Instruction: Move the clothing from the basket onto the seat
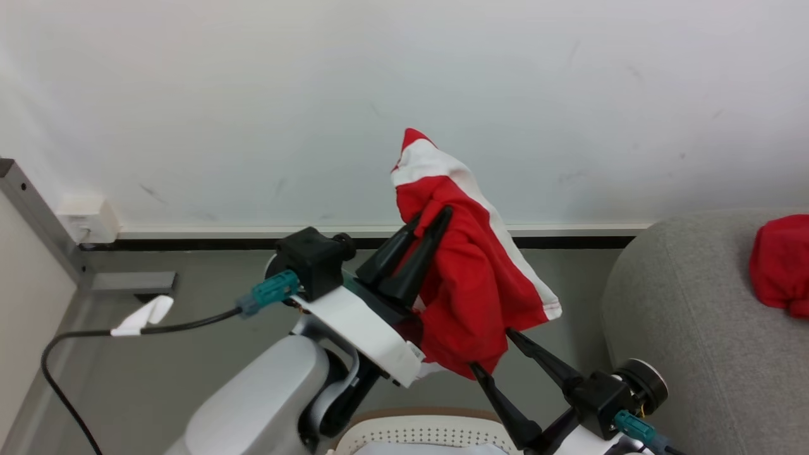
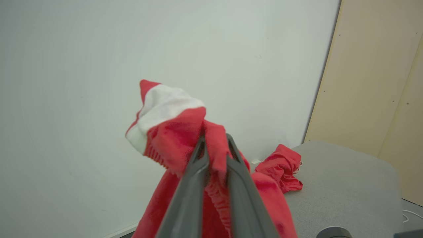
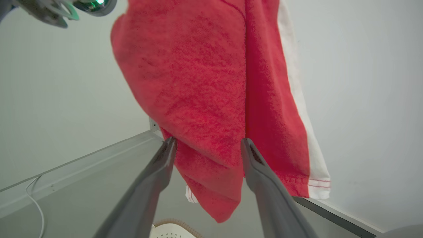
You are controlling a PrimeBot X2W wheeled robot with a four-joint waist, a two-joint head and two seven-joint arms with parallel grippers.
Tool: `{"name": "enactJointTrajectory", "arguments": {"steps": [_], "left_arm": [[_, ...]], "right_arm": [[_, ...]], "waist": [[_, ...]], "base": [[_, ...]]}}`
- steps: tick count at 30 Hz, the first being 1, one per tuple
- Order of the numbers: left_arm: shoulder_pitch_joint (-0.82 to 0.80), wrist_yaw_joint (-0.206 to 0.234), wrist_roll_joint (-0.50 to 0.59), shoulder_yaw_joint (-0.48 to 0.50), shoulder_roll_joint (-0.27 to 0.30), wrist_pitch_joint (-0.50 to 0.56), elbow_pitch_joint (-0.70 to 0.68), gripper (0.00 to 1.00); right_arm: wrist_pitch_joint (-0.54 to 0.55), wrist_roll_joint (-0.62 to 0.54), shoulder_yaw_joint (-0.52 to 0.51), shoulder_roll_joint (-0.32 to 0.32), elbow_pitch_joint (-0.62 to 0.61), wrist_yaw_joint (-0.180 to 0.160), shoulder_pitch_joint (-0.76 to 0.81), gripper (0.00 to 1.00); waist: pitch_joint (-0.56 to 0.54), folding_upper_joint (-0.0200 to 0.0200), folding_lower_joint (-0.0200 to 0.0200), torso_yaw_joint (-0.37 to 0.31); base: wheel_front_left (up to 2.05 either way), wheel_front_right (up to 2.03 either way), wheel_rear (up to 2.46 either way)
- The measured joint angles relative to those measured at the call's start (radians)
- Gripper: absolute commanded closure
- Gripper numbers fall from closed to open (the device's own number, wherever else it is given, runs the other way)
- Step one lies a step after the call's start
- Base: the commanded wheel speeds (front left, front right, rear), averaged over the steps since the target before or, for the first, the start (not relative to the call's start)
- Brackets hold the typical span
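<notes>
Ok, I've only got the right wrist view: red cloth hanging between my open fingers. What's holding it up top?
Observer: The left gripper is shut on the hanging garment, pinching a fold just below its white-banded top.
Operator: Where's the seat from there?
Observer: The seat is on the robot's right, past the right gripper in the head view.
Operator: Anything on it?
Observer: One crumpled red garment lies on it, at the head view's right edge.
</notes>
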Motion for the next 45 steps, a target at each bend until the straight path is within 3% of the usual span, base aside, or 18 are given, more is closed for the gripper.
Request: {"name": "enactJointTrajectory", "arguments": {"steps": [7, 14, 15, 16, 17, 22, 30, 31, 32, 34, 45], "left_arm": [[0.016, -0.019, -0.001, -0.06, -0.052, 0.009, -0.002, 1.0], [0.041, -0.029, 0.001, -0.118, -0.09, 0.024, 0.008, 1.0], [0.043, -0.03, 0.001, -0.124, -0.093, 0.024, 0.011, 1.0], [0.046, -0.03, 0.001, -0.128, -0.094, 0.025, 0.013, 1.0], [0.049, -0.029, 0.001, -0.129, -0.095, 0.025, 0.016, 1.0], [0.058, -0.018, -0.001, -0.122, -0.076, 0.026, 0.025, 1.0], [0.077, -0.008, -0.004, -0.114, -0.06, 0.018, 0.026, 0.98], [0.079, -0.007, -0.005, -0.114, -0.059, 0.016, 0.025, 0.88], [0.081, -0.006, -0.006, -0.114, -0.058, 0.016, 0.026, 0.69], [0.085, -0.008, -0.012, -0.117, -0.056, 0.019, 0.022, 0.0], [0.12, -0.001, -0.003, -0.134, -0.003, 0.024, -0.09, 0.0]], "right_arm": [[-0.025, -0.046, -0.035, 0.03, 0.158, 0.0, -0.063, 0.0], [-0.036, -0.033, -0.038, 0.057, 0.194, 0.0, -0.08, 0.0], [-0.037, -0.03, -0.04, 0.057, 0.196, 0.0, -0.079, 0.52], [-0.038, -0.023, -0.041, 0.058, 0.195, 0.0, -0.079, 0.85], [-0.04, -0.015, -0.044, 0.059, 0.192, 0.0, -0.077, 1.0], [-0.041, 0.002, -0.066, 0.064, 0.149, 0.0, -0.047, 1.0], [-0.041, 0.03, -0.12, 0.07, 0.088, 0.0, -0.004, 1.0], [-0.041, 0.036, -0.132, 0.072, 0.082, 0.0, 0.001, 1.0], [-0.041, 0.043, -0.144, 0.073, 0.075, 0.0, 0.005, 1.0], [-0.041, 0.066, -0.171, 0.079, 0.06, 0.0, 0.013, 1.0], [-0.041, 0.041, -0.308, 0.014, -0.031, 0.0, 0.033, 1.0]], "waist": [[-0.016, 0.0001, 0.0, 0.078], [-0.044, 0.0, 0.0, 0.168], [-0.048, 0.0, 0.0, 0.179], [-0.052, 0.0, 0.0, 0.19], [-0.056, 0.0, 0.0, 0.2], [-0.067, 0.0, -0.0001, 0.224], [-0.047, 0.0, 0.0, 0.192], [-0.045, 0.0, 0.0, 0.185], [-0.043, 0.0, 0.0, 0.178], [-0.039, 0.0, 0.0, 0.164], [-0.016, 0.0, -0.0001, 0.053]], "base": [[0.0, 0.0, 0.0], [0.0, 0.0, 0.0], [0.0, 0.0, 0.0], [0.0, 0.0, 0.0], [0.0, 0.0, 0.0], [0.0, 0.0, 0.0], [0.0, 0.0, 0.0], [0.0, 0.0, 0.0], [0.0, 0.0, 0.0], [0.0, 0.0, 0.0], [0.0, 0.0, 0.0]]}}
